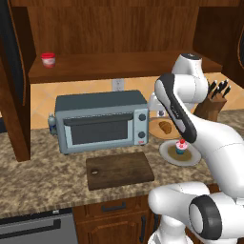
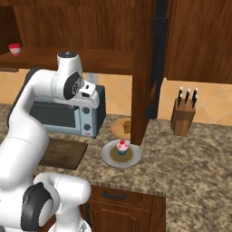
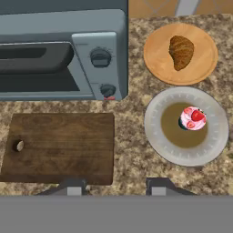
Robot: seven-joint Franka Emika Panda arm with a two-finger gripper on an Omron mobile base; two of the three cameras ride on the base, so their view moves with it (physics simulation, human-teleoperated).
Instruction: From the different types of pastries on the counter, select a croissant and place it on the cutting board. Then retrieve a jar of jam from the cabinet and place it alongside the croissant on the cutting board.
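The gripper [image 3: 116,185] is seen from the hand view as two small dark finger tips [image 3: 73,185] low in the picture, set well apart; nothing is held between them and nothing is touched. The hand is held high over the counter [image 3: 132,159], above the gap between the cutting board [image 3: 59,148] and the grey plate [image 3: 186,126].

The croissant [image 3: 181,52] is found on a round wooden plate [image 3: 180,54] at the back of the counter, just to the right of the toaster oven [image 3: 63,54]. Nearer the front edge, the cupcake [image 3: 193,119] with pink frosting is set upright at the middle of the grey plate. The two plates lie just beside each other.

The cutting board is laid flat in front of the toaster oven, bare, its small round hole [image 3: 18,145] toward the left end. In the left base view it is seen close to the counter's front edge [image 1: 119,170].

The jar of jam [image 1: 47,59] is noted on the plank shelf [image 1: 119,64] of the cabinet [image 1: 109,28], far to the left, upright, well apart from the arm. A wall outlet [image 1: 117,85] is seen below the shelf, behind the oven. A knife block [image 2: 183,117] with dark handles is stood on the counter to the right, well apart from the plates. The worktop is speckled brown and beige granite; the wall behind is tiled in a light orange. Drawer fronts [image 1: 114,207] with black handles are seen below the counter.
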